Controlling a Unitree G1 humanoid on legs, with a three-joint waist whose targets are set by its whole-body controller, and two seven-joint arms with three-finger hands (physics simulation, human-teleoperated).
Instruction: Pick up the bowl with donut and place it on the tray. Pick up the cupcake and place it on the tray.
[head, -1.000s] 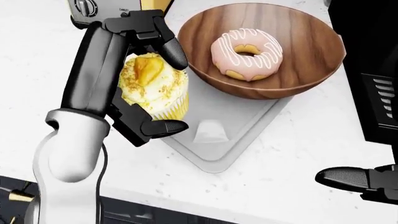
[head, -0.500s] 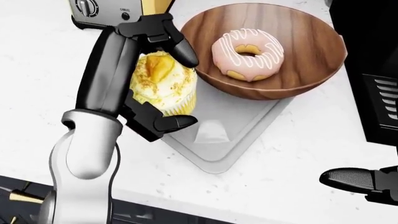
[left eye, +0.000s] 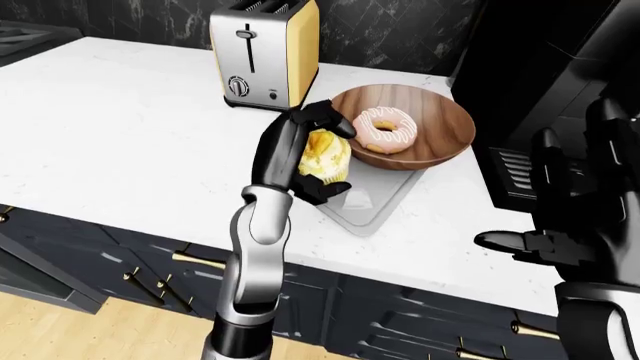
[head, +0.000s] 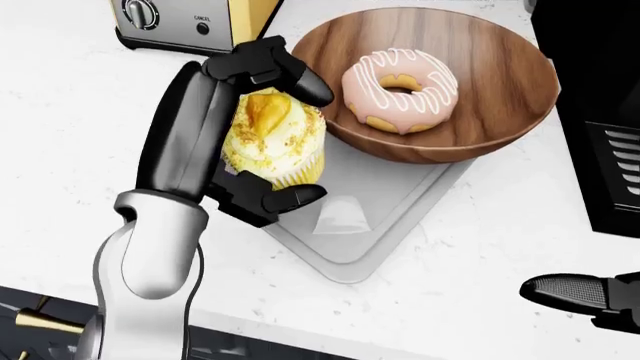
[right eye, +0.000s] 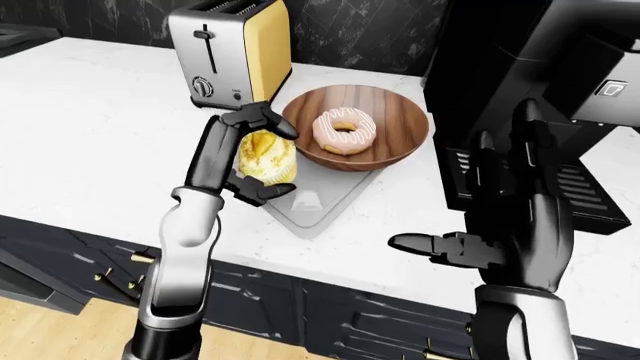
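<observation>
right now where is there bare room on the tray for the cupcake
The tray is bare at its lower end in the head view, below the bowl and right of the left hand holding the cupcake. Its upper end is crowded by the bowl with the donut.

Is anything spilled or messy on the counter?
Nothing spilled. The donut sits neatly in the wooden bowl on the tray. The left hand holds the cupcake upright over the tray's edge.

Donut in bowl — bowl on tray; cupcake left of bowl; toaster top-left.
</observation>
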